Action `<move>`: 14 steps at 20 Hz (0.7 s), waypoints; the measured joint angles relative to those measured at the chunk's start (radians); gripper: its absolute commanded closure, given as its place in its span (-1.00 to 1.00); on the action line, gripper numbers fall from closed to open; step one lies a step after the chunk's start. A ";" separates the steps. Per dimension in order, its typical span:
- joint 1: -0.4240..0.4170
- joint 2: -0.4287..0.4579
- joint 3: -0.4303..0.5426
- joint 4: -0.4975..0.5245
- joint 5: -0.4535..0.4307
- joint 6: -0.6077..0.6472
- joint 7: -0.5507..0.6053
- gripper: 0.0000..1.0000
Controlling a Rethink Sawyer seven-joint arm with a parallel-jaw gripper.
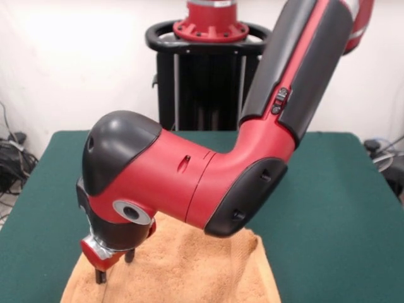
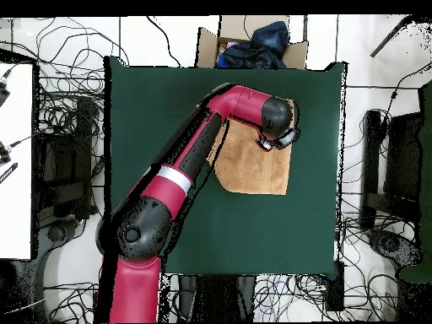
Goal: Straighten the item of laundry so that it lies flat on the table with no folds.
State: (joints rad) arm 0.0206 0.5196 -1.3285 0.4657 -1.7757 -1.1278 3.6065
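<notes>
The peach-tan towel (image 1: 189,271) lies on the green table (image 1: 328,208) near its front edge in the front view. The arm's wrist hides its far part. In the overhead view the towel (image 2: 253,169) sits right of the table's (image 2: 169,93) middle, and its lower left corner looks rounded or tucked. My gripper (image 1: 114,266) points down over the towel's left part in the front view. Its two dark fingers (image 1: 99,276) stand apart, with tips at or just above the cloth and nothing between them. In the overhead view the gripper (image 2: 270,144) is over the towel's upper right part.
My red and black arm (image 2: 181,173) crosses the table diagonally from the base. A cardboard box with dark blue cloth (image 2: 253,42) stands beyond the table's edge. Cables lie on the floor around the table. The black pedestal (image 1: 202,76) stands behind the table.
</notes>
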 measured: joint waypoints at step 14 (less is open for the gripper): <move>-0.077 0.020 0.000 -0.011 -0.087 0.001 0.000 -1.00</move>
State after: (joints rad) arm -0.0562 0.5392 -1.3283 0.4548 -1.8631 -1.1272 3.6065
